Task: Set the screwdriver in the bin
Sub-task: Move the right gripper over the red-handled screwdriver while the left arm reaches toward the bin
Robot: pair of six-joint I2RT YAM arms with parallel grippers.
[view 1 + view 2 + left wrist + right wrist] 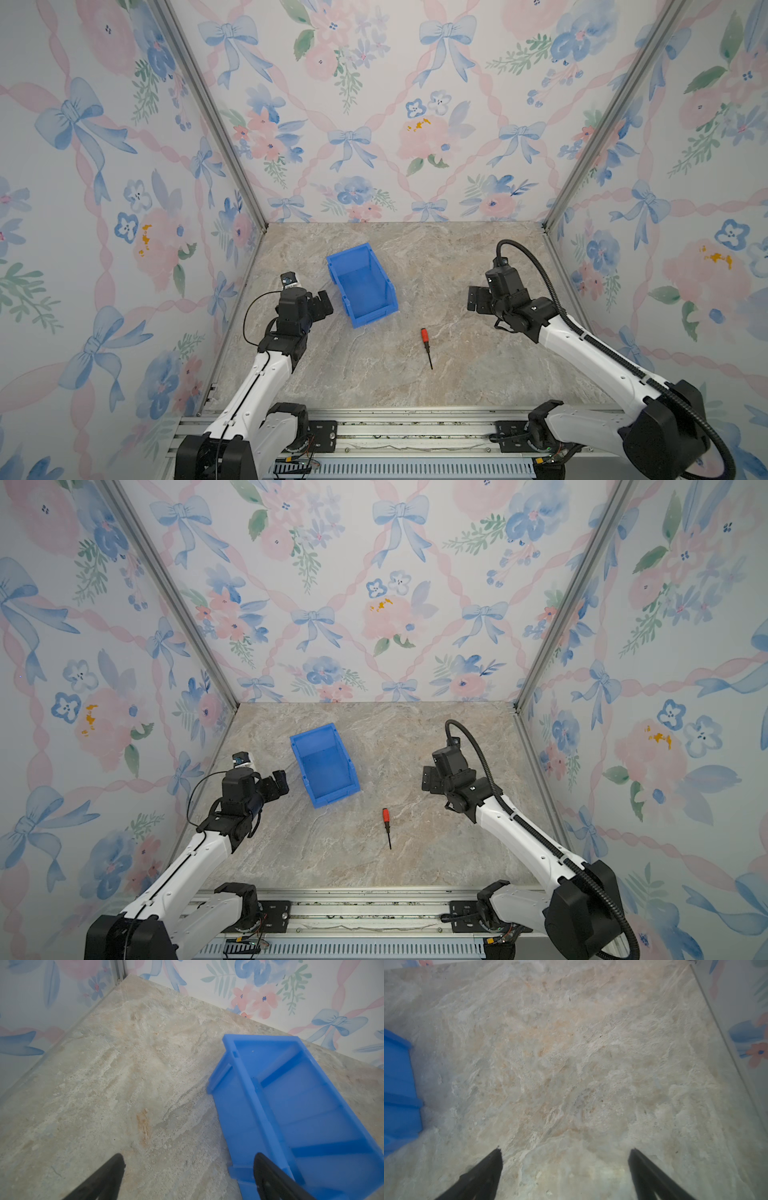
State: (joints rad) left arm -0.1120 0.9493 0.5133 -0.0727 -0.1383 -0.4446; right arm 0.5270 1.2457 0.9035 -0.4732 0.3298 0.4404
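Small red-handled screwdriver (426, 345) flat on the marbled desk (457, 270), near the centre, handle toward the far side, thin shaft toward the near edge. Blue bin (361, 286) upright, just far-left of it, not touching. Wide open, gripping nothing: left jaws, just left of the bin; right jaws, well to the right.

The bin (361, 286) stood on the worktop (436, 257), left of centre. The screwdriver (426, 345) lay flat on the worktop in front of the bin and to its right, apart from it. The left claw (325, 304) hung just left of the bin. The right claw (476, 298) hung well to its right.
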